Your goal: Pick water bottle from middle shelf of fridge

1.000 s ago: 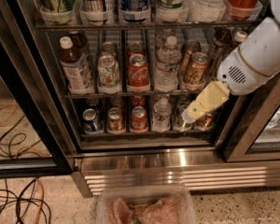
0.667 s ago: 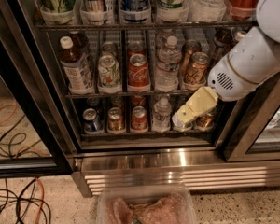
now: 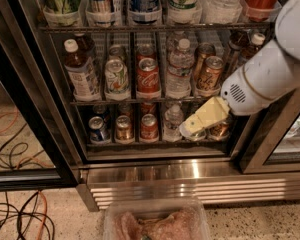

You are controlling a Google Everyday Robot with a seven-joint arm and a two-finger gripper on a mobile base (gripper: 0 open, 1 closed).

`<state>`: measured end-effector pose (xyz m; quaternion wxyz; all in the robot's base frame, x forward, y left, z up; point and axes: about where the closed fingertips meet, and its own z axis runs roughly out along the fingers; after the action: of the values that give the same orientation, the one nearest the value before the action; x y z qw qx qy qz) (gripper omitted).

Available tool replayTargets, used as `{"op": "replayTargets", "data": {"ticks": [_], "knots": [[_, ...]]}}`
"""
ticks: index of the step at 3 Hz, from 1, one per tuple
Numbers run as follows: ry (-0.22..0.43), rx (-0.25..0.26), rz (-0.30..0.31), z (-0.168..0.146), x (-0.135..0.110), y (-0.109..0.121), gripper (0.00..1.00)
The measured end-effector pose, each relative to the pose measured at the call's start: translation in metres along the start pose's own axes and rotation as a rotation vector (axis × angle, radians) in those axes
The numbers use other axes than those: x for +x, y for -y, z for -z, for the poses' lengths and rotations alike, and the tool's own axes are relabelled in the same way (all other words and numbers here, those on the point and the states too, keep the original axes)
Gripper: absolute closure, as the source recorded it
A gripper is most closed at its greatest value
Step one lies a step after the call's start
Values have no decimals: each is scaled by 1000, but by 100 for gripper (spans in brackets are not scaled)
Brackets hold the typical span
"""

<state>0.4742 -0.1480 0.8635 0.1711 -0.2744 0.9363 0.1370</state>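
Nearest, straight below the hand at the bottom edge: a clear plastic tub (image 3: pixel 155 220) with pinkish contents, on speckled floor (image 3: pixel 260 218). Far down-left of the hand: black and orange cables (image 3: pixel 20 218) looped over that floor.

Further back, directly under the hand: the ribbed steel base panel (image 3: pixel 190 184) of the fridge (image 3: pixel 50 111), black-framed.

Then the cream-coloured hand (image 3: pixel 191 128) itself, on a white arm (image 3: pixel 270 74) slanting in from the upper right. Hangs tip-down in front of the right lanes of the bottom rack (image 3: pixel 115 144). Lower and further left than a second ago, when just under the front edge of the middle shelf (image 3: pixel 115 102). Released or clenched: not to be made out.

Just left of the hand, on the bottom rack: a small clear bottle (image 3: pixel 172 119). Beyond it leftward, a red can (image 3: pixel 149 126), a bronze can (image 3: pixel 124 128) and a blue can (image 3: pixel 97 129). Behind the hand, partly hidden: a copper can (image 3: pixel 221 130).

Up and slightly left of the hand, deeper in: the water bottle (image 3: pixel 179 69), upright on the middle shelf, apart from the hand, in the same lane as before. Left of it a red cola can (image 3: pixel 148 75), a green-and-white can (image 3: pixel 116 76) and a brown-liquid bottle (image 3: pixel 80 69) with white cap. Right of it, straight above the hand, two copper cans (image 3: pixel 210 74).

Highest and furthest above the hand: the top rack (image 3: pixel 140 28), with a row of drinks cut off by the upper edge.
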Motion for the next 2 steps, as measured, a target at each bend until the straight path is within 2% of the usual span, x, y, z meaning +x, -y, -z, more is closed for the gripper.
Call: {"op": "replayTargets", "data": {"ticks": [1, 2], "knots": [[107, -6, -210, -17, -2, 2, 0], [183, 3, -392, -24, -9, 8, 0]]}}
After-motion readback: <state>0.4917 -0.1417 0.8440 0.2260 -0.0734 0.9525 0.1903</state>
